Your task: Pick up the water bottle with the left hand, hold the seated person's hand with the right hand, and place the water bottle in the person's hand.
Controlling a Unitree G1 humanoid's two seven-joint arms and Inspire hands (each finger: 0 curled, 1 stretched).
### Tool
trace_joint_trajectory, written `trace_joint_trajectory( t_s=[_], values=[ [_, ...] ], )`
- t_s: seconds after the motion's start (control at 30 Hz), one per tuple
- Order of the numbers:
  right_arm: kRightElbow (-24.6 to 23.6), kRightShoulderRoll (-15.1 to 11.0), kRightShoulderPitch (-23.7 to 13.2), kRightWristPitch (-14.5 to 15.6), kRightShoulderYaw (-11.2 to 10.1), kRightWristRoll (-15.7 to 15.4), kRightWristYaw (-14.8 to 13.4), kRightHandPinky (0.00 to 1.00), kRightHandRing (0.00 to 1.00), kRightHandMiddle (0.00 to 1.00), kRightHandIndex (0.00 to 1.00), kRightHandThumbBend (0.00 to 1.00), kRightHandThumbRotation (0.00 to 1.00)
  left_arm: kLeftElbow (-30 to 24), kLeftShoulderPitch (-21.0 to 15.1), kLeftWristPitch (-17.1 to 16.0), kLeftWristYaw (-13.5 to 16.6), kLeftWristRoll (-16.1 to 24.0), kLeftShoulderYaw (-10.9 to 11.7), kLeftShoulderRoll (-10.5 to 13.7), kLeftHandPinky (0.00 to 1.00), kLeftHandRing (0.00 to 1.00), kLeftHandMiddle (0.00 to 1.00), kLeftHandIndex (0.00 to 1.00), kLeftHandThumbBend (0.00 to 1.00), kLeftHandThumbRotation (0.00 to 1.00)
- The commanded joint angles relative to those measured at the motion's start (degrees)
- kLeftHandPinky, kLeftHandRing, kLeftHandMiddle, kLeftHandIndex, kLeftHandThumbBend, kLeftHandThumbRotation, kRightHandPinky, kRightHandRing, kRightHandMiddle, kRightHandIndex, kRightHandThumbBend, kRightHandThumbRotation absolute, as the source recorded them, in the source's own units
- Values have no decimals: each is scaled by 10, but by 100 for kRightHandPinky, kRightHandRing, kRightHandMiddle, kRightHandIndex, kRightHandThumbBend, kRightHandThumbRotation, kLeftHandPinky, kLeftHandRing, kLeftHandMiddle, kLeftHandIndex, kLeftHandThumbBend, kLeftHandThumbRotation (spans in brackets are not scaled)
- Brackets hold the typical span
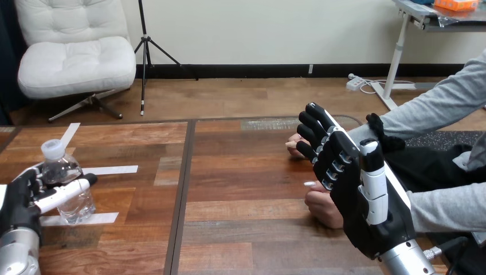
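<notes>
Your left hand [22,199] sits in the lower left of the frame, wrapped round the water bottle [67,189]. Its dark fingers [30,182] curl behind the bottle's left side, and one white-shelled digit lies across the front of the clear body. The bottle stands upright on the table [240,172], its white cap [51,148] rising above your hand. Its base sits on a strip of white tape [100,218]. A second tape strip [114,169] lies to the right of the bottle at about mid-height, and a third [69,134] runs at a slant behind the cap.

Your right hand [369,212] is at centre right, palm toward the camera, fingers [321,129] stretched out and relaxed, grasping nothing you can see. It stands in front of the person's two hands at the right edge of the table. The person's upper hand [293,145] shows just left of your fingertips, resting on the wood. The person's lower hand [321,207] shows below your fingers, partly hidden by your palm. Your hand touches neither of them. The bottle and the person's hands are well apart, on opposite sides of the frame.
</notes>
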Motion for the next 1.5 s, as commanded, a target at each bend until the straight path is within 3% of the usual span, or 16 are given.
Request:
trace_joint_trajectory(
  t_s=[0.0, 0.43, 1.0, 1.47],
  values=[
    [-25, 0, -17, -4, 1, 5, -2, 100, 100, 98, 96, 83, 100, -32, -18, -14, 2, 14, -16, 11, 63, 67, 67, 66, 88, 0],
    [-27, 2, -17, -4, 0, 8, -2, 100, 100, 98, 96, 83, 100, -37, -19, -7, -4, 25, -25, 16, 66, 66, 64, 65, 87, 0],
    [-27, 3, -16, -4, 1, 7, -3, 100, 100, 98, 96, 83, 100, -62, -14, 17, -31, 23, -29, 19, 65, 68, 68, 68, 88, 0],
    [-26, 3, -16, -7, 1, 7, -1, 100, 100, 98, 96, 82, 100, -59, -13, -2, 7, 36, -31, 15, 62, 63, 61, 62, 78, 0]
  ],
)
